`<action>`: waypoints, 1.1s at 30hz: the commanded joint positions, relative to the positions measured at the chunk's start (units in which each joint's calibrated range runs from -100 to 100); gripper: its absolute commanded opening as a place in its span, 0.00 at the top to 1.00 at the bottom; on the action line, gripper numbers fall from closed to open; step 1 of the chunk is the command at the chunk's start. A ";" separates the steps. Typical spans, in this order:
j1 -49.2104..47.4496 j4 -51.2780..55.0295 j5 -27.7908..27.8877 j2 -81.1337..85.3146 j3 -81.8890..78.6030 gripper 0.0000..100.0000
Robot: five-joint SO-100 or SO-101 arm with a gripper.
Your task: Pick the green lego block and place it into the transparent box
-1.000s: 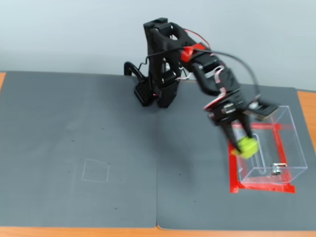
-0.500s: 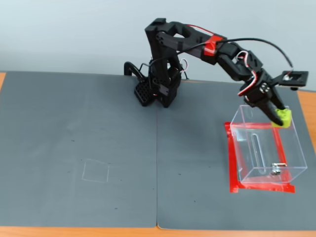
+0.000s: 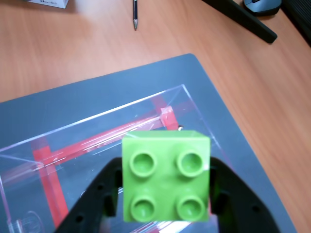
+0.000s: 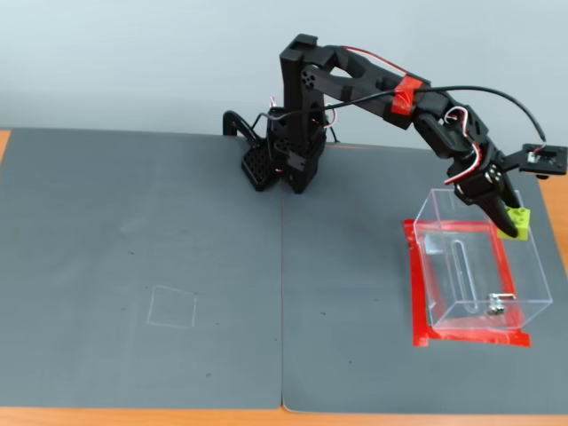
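My gripper (image 3: 166,194) is shut on the green lego block (image 3: 165,176), a lime-green 2x2 brick with four studs facing the wrist camera. The black fingers (image 3: 99,194) clamp its left and right sides. In the fixed view the gripper (image 4: 506,216) holds the block (image 4: 518,223) just above the far right edge of the transparent box (image 4: 475,275). The box is clear acrylic with a metal latch (image 4: 499,306) at its near wall and stands inside a red tape outline (image 4: 414,284). In the wrist view the box (image 3: 97,141) lies below and behind the block.
The box stands on a dark grey mat (image 4: 177,266) over a wooden table (image 3: 243,73). A faint square outline (image 4: 172,307) is marked on the left mat. The arm base (image 4: 293,151) stands at the back centre. A pen (image 3: 135,14) and black objects (image 3: 243,19) lie beyond the mat.
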State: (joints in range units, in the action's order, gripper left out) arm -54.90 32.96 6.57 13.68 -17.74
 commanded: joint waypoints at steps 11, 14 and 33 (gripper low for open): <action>-0.27 0.46 -0.08 0.35 2.59 0.92; -0.19 3.07 -0.08 0.35 2.59 0.85; 1.30 4.28 -0.08 1.12 2.59 0.80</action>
State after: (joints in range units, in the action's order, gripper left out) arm -55.20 37.12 6.57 13.59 -17.74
